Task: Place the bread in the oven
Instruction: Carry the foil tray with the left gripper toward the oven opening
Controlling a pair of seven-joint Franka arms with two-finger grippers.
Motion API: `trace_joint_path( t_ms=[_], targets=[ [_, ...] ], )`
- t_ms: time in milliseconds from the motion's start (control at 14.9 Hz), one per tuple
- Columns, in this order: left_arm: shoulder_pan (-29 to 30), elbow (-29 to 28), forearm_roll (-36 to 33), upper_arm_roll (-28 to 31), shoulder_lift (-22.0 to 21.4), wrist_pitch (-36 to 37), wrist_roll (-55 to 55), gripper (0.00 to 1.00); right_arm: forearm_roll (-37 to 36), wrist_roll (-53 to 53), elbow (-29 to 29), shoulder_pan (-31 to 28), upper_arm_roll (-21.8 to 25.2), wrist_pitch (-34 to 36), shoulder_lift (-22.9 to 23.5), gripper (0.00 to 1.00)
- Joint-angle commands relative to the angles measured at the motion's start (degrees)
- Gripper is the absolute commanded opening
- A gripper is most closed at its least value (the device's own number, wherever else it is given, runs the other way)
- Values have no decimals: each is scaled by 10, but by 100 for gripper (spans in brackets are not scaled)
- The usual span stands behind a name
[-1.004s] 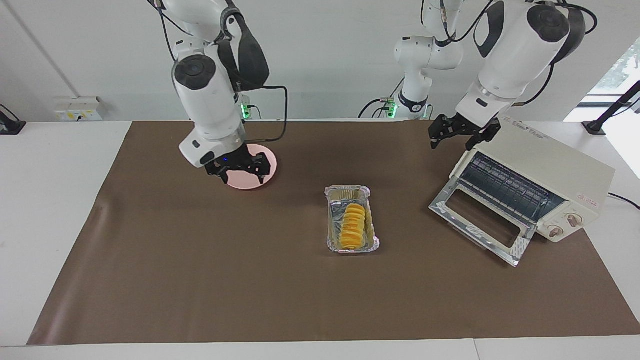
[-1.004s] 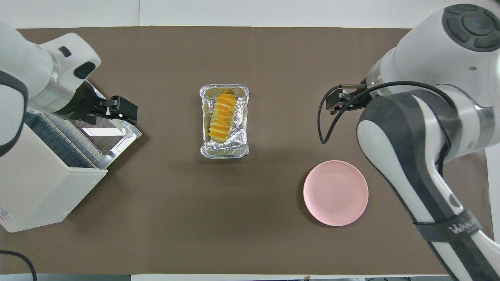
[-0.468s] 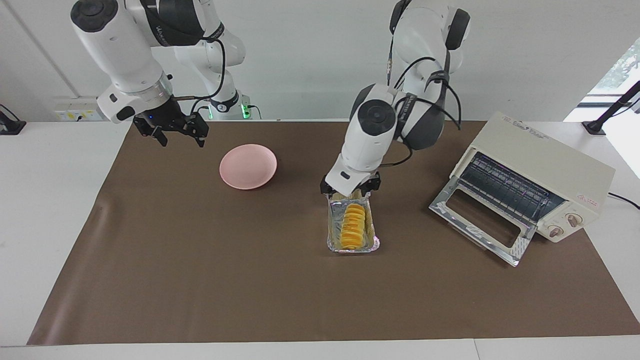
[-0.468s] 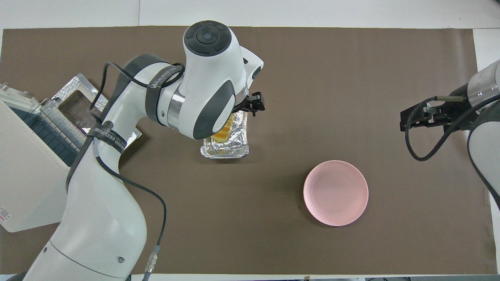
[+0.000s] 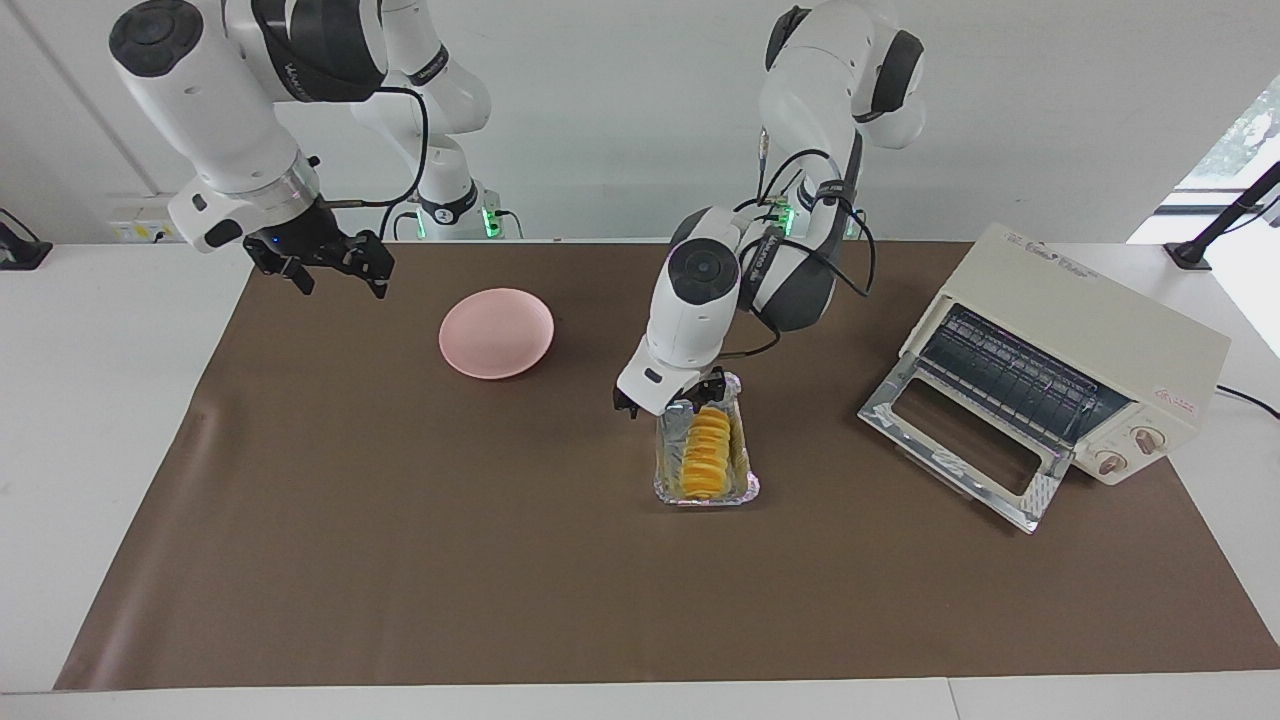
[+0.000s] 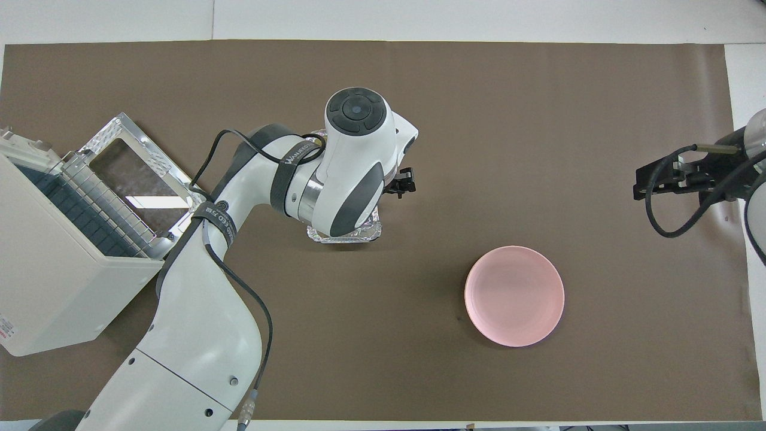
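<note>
The bread [image 5: 706, 452] lies in a crinkled foil tray [image 5: 705, 495] at the middle of the mat. My left gripper [image 5: 668, 398] is open and low over the tray's end nearer to the robots, with one finger [image 5: 624, 406] outside the tray's side. In the overhead view the left arm hides the bread, and only a corner of the tray [image 6: 344, 234] shows. The cream-white oven [image 5: 1085, 335] stands at the left arm's end of the table with its glass door [image 5: 960, 440] dropped open; it also shows in the overhead view [image 6: 54, 275]. My right gripper [image 5: 325, 268] is open and empty in the air.
A round pink plate [image 5: 496, 332] lies on the brown mat [image 5: 400, 560] toward the right arm's end, nearer to the robots than the tray; it also shows in the overhead view [image 6: 514, 296]. The right gripper [image 6: 649, 182] hangs over the mat's edge at that end.
My left gripper has moved from the oven to the tray and come lower at its end. My right gripper has moved from beside the plate out to the mat's edge.
</note>
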State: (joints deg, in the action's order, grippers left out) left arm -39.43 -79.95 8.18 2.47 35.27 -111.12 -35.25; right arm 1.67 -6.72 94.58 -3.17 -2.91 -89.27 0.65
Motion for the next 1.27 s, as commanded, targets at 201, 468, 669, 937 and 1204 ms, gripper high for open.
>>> trace_joint_path(
  t_ms=[201, 468, 669, 937, 1204],
  targets=[
    [-16, -71, -7, 9, -28, -58, -25, 65, -10, 46, 10, -20, -8, -64, -6, 100],
    [-15, -68, -3, 9, -29, -49, -55, 0, -22, 69, 10, -19, -8, -62, -6, 100],
    [-17, -51, -3, 10, -28, -17, -85, 0, -23, 69, 10, -18, -8, -56, -9, 100],
    [0, 33, -1, 34, -13, 70, -101, 0, -22, 69, 11, -18, -8, -40, -10, 100],
    [1, 74, 2, 116, -22, 142, -100, 0, -21, 68, 14, -18, -9, -15, -14, 100]
  ],
)
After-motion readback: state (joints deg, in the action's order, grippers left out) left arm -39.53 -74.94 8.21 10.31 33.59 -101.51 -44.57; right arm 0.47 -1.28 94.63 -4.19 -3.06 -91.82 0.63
